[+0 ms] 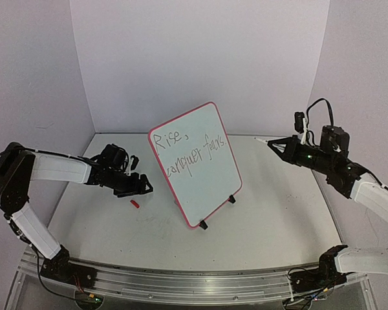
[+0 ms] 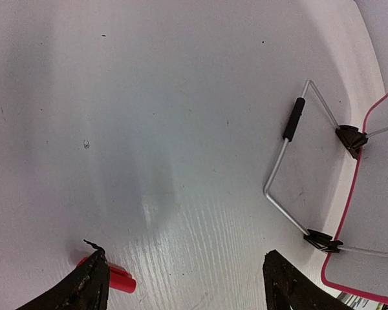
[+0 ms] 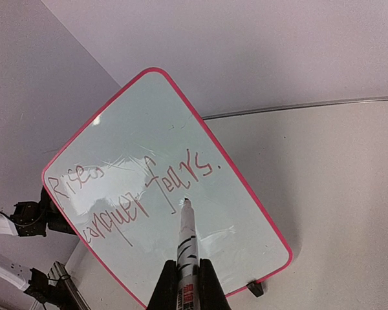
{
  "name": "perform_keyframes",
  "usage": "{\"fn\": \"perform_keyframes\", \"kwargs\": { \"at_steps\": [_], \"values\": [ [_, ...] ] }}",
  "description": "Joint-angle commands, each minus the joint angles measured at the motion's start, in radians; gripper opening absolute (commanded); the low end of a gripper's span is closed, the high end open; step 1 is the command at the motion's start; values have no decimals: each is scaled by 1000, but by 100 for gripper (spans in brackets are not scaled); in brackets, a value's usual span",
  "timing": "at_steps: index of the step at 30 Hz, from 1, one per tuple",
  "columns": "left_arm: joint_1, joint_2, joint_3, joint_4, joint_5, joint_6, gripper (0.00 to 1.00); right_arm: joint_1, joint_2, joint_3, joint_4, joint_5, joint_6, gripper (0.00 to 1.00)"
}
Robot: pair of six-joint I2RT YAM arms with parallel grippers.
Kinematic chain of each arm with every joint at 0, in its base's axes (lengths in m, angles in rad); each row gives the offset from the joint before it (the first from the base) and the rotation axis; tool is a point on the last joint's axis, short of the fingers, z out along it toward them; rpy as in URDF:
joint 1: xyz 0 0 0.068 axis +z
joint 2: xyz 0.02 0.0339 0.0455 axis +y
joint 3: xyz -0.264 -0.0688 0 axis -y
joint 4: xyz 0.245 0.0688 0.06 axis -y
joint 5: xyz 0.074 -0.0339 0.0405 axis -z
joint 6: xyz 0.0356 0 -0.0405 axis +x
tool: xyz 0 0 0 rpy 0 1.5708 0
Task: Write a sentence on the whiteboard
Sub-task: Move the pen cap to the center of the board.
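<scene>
The whiteboard (image 1: 204,194) stands tilted on its black feet in the middle of the table, red-rimmed. The sentence (image 1: 187,150) reads "Rise, conquer fears." in two lines. My right gripper (image 3: 188,263) is shut on a white marker (image 3: 186,236), uncapped tip pointing at the board (image 3: 246,226) just below the lettering (image 3: 142,194), held off its surface. From above, that gripper (image 1: 281,147) hovers right of the board. My left gripper (image 1: 139,184) is low at the board's left, open, nothing between its jaws (image 2: 184,258). A red cap (image 2: 119,281) lies by its left finger.
The board's wire stand (image 2: 284,174) and red rim (image 2: 349,213) are to the right in the left wrist view. The red cap (image 1: 134,204) lies on the table left of the board. White walls enclose the table; a metal rail (image 1: 194,284) runs along the near edge.
</scene>
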Motion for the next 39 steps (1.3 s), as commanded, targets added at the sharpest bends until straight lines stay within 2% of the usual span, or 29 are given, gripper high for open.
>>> {"fn": "perform_keyframes", "kwargs": {
  "at_steps": [1,16,24,33,39],
  "values": [
    [4,31,46,4,-4,15,81,5,-15,-6,7,6,16,0],
    [4,105,46,-65,12,58,82,5,-71,-65,-74,-8,40,0],
    [-9,32,-60,-81,54,34,82,5,-63,-83,-107,-40,49,0],
    [-51,-143,-224,-18,126,-41,81,8,-44,-80,-149,-77,44,0],
    [-64,-216,-274,-89,106,-58,81,12,-37,-82,-149,-81,45,0]
  ]
}}
